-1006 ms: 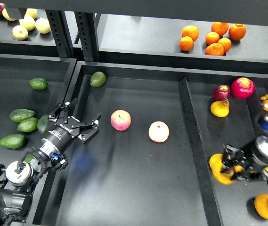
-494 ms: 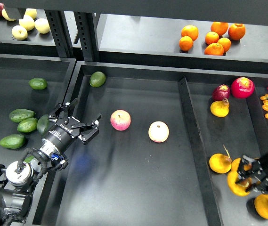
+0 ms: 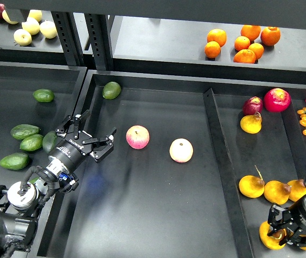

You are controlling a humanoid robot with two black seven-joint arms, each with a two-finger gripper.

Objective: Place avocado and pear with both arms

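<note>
Your right gripper (image 3: 283, 232) has dropped back to the near right corner, jaws closed on the pear (image 3: 271, 237). Your left gripper (image 3: 91, 141) hangs wide open, the avocado (image 3: 49, 142) just left of it, ungrasped.

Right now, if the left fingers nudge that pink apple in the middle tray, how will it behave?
The pink apple is round and sits free on the flat tray floor, so it would likely roll. Its skin looks smooth, perhaps slippery. It probably stays rigid under the open left gripper.
</note>
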